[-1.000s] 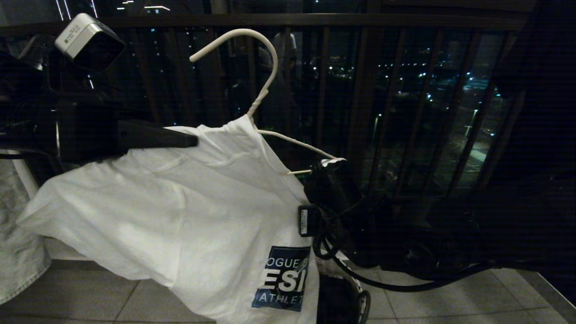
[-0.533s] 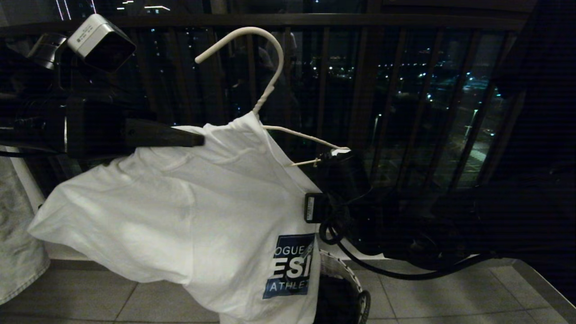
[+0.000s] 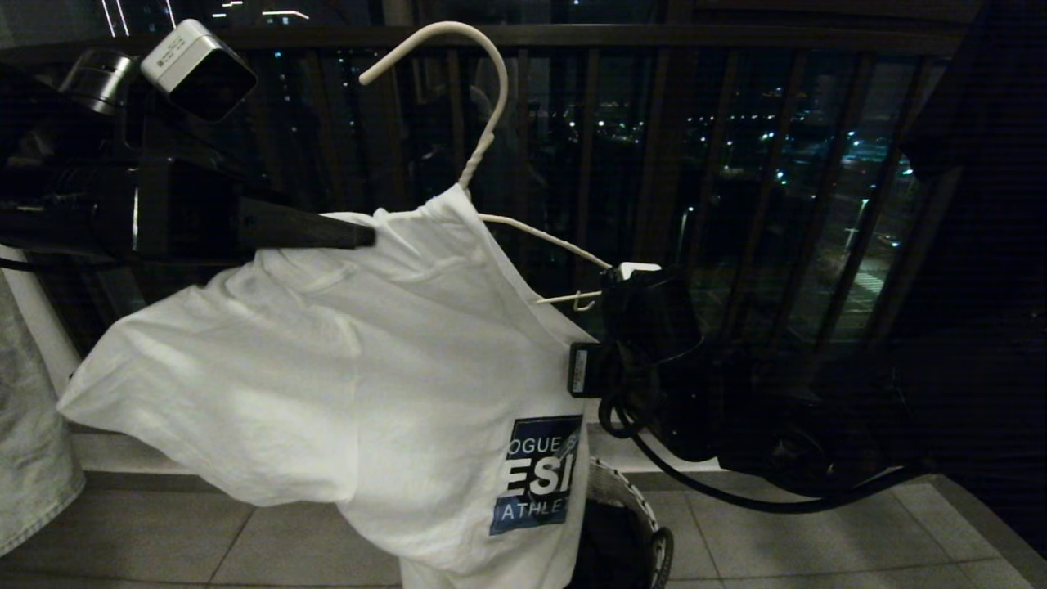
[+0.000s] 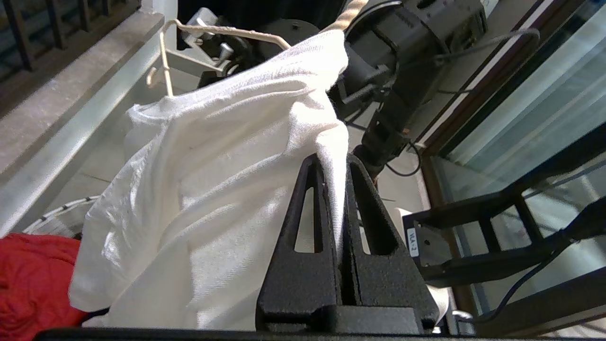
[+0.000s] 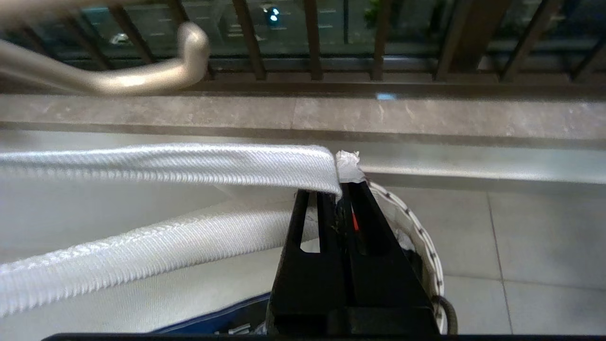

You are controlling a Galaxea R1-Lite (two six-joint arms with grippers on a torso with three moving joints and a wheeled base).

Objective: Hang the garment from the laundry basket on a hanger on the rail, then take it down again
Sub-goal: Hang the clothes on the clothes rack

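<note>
Since a second ago, both arms have lifted the white T-shirt (image 3: 327, 368) and the wire hanger (image 3: 483, 139) a little up and to the right in the head view, so the hanger's hook now nears the top of that view; the floor and railing have not shifted.

Around them is a night-time balcony: pale floor tiles (image 3: 818, 540) below, and a dark balcony railing (image 3: 654, 147) with upright bars across the whole back, city lights showing through it. A low stone ledge (image 5: 426, 118) runs along the foot of the bars. A pale blue denim piece (image 3: 33, 458) hangs at the left edge, and a dark mass fills the far right.

The T-shirt hangs in mid-air between the two arms, its collar bunched around the hanger's twisted neck and its blue print low on the right side. Directly under the print sits the laundry basket (image 3: 646, 523), only partly seen; something red (image 4: 33, 279) lies inside it in the left wrist view.

The left gripper (image 4: 334, 170) is clamped on a fold of the T-shirt's shoulder. The right gripper (image 5: 341, 189) is closed on the ribbed collar edge, just beside the hanger's bare shoulder end.
</note>
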